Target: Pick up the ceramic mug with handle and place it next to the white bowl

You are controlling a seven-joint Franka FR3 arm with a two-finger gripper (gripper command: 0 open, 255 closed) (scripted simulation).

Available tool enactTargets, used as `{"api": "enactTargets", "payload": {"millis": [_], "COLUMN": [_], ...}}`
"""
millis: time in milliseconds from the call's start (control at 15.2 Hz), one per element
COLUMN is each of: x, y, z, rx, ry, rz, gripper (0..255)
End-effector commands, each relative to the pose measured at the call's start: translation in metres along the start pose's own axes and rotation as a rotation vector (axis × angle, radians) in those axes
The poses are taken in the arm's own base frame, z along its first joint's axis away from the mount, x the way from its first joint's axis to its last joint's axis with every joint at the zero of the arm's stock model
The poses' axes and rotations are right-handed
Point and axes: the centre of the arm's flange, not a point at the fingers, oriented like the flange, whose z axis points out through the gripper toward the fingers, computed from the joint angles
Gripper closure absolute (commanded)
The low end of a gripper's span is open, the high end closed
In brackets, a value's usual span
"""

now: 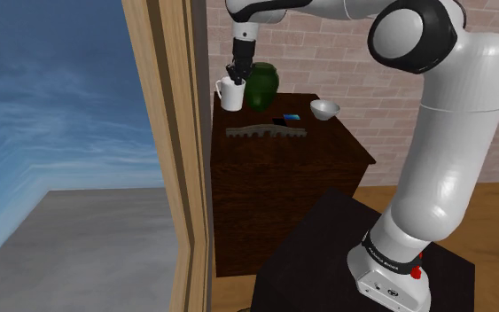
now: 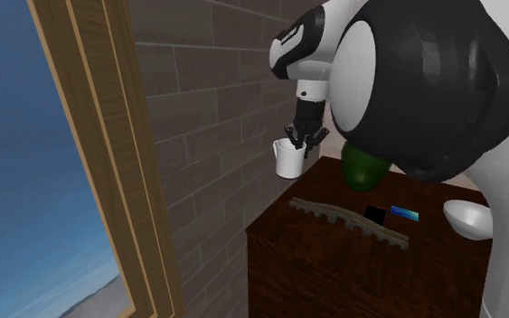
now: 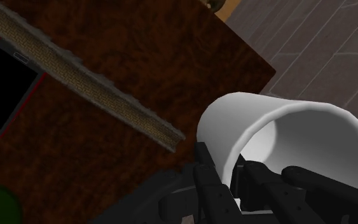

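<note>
I'm working over the dark brown wooden desk (image 1: 327,151), at its far corner on the shoulder view's left. A round dark green jar (image 1: 261,86) stands just right of the plain white mug with handle (image 1: 231,94), which hangs clear of the top. My black fingers (image 3: 206,181) are clamped across its rim wall. The small white bowl (image 1: 324,109) lies to the right, past the jar — that's my heading, I judge.
</note>
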Motion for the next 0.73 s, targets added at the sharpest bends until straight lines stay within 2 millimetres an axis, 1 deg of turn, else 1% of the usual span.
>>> {"api": "enactTargets", "payload": {"millis": [0, 660], "x": [-0.016, -0.076], "y": [0.023, 0.141], "z": [0.001, -0.008], "rx": [0.0, 0.0], "ry": [0.0, 0.0], "rz": [-0.001, -0.001], "gripper": [255, 255]}}
